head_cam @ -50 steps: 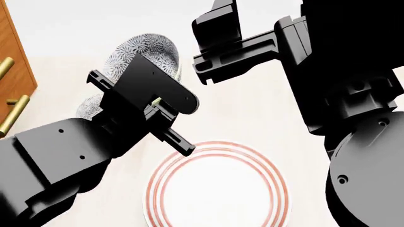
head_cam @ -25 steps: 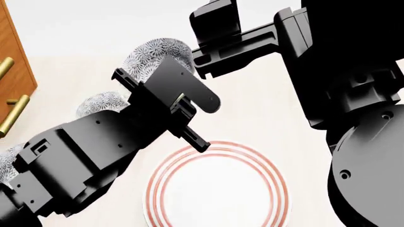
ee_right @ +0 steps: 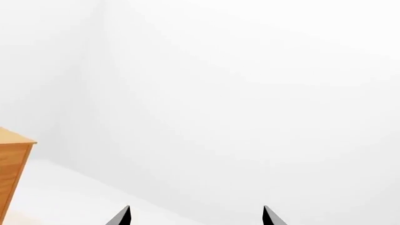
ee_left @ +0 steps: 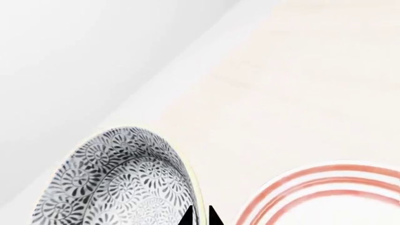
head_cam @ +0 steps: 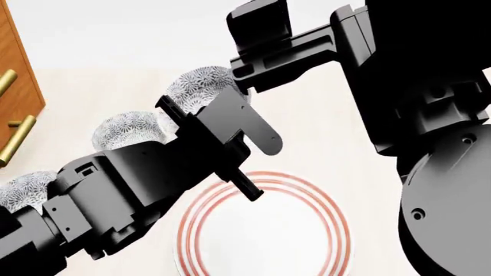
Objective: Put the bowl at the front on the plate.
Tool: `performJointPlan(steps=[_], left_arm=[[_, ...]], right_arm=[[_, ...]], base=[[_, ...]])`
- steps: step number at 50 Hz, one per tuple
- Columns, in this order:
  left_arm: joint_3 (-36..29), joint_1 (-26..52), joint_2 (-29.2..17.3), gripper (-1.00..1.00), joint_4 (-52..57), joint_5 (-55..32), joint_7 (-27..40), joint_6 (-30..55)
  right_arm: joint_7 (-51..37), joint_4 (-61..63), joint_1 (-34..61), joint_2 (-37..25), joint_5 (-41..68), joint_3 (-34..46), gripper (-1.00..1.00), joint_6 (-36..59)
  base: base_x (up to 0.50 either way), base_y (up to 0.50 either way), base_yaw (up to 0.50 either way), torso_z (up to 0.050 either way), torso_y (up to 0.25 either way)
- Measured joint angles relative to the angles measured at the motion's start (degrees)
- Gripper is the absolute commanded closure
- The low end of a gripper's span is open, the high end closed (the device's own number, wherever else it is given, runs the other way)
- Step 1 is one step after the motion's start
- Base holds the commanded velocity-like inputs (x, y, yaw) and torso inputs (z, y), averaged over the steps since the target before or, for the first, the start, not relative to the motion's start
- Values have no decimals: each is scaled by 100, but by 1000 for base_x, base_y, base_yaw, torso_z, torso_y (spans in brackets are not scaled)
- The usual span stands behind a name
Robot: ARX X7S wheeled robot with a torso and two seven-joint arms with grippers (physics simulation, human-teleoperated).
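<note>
Above the pale tabletop (head_cam: 322, 144), the left gripper (ee_left: 201, 216) holds the bowl (ee_left: 119, 183) by its rim, its two dark fingertips pinched close on either side of the thin edge in the left wrist view. In the head view the bowl (head_cam: 198, 86) shows above and behind the gripper body, tilted, with most of its lower part hidden by the left arm (head_cam: 146, 190). The plate (head_cam: 265, 230) lies flat nearer the robot, its red rings unbroken on the far and right sides; the arm crosses its left rim. From the left wrist view a strip of bare table separates the bowl's edge from the plate's (ee_left: 325, 197) rim.

Two other patterned bowls (head_cam: 126, 131) (head_cam: 27, 190) sit to the left, partly behind the arm. A wooden cabinet (head_cam: 15, 92) with brass handles stands at the far left edge.

The right gripper (ee_right: 195, 216) is raised, fingertips spread wide apart, facing white wall.
</note>
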State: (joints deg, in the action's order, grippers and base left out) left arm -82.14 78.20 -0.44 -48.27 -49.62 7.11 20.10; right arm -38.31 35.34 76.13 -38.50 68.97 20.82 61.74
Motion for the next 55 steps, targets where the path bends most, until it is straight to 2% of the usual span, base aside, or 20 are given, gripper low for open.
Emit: performJointPlan(steps=[17, 55], left_arm=[[-519, 8, 31, 100, -50, -313, 22, -26], [-664, -248, 39, 100, 469, 101, -894, 26]], right_arm=[[-82, 38, 95, -15, 79, 9, -100, 48], [-235, 122, 115, -115, 239, -40, -100, 39]], base=[[0, 0, 0, 0, 1], [0, 0, 0, 0, 0]])
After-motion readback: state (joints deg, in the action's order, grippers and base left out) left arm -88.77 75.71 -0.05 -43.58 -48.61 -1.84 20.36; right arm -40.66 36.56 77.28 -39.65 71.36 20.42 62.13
